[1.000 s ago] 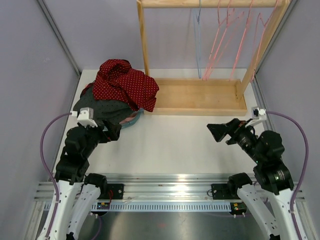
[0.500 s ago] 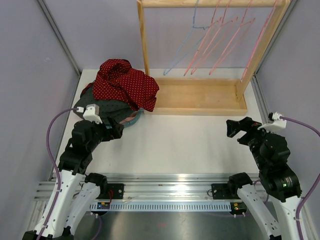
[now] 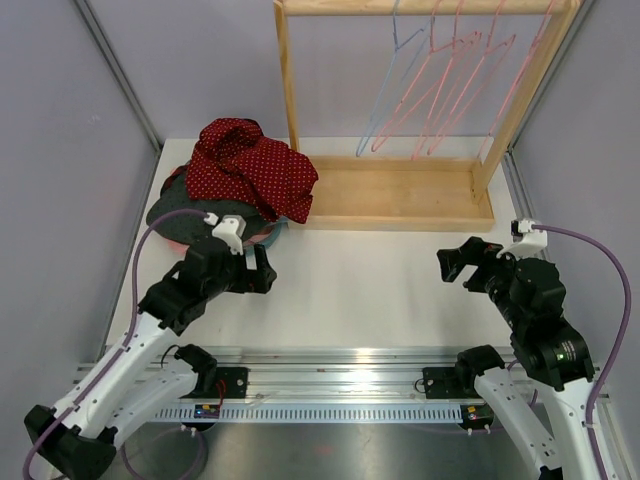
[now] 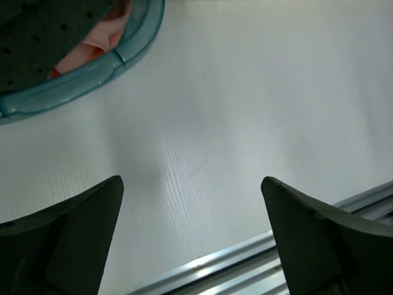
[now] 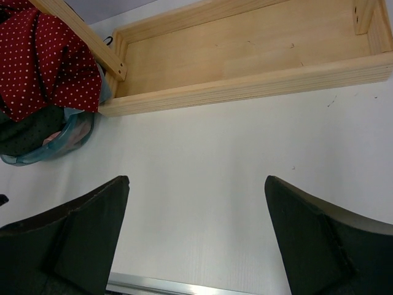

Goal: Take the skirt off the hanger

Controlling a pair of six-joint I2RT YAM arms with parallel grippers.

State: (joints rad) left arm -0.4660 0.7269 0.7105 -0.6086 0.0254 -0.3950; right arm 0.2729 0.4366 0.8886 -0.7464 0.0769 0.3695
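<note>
A red white-dotted skirt (image 3: 250,166) lies heaped on a pile of clothes in a teal basket (image 3: 268,235) at the back left; it also shows in the right wrist view (image 5: 43,58). Several empty hangers, one blue (image 3: 388,88) and the rest pink (image 3: 450,80), hang swinging from the wooden rack (image 3: 400,195). My left gripper (image 3: 262,277) is open and empty over the bare table right of the basket. My right gripper (image 3: 455,263) is open and empty over the table in front of the rack's tray.
A dark dotted garment (image 3: 190,213) and a pink one (image 4: 101,43) lie under the skirt in the basket (image 4: 92,74). The rack's wooden tray (image 5: 258,55) spans the back. A metal rail (image 3: 340,355) runs along the near table edge.
My left gripper has swung right, away from the basket, over the bare table. My right gripper moved out right, then back in and slightly down. The hangers keep swinging on the rack.
</note>
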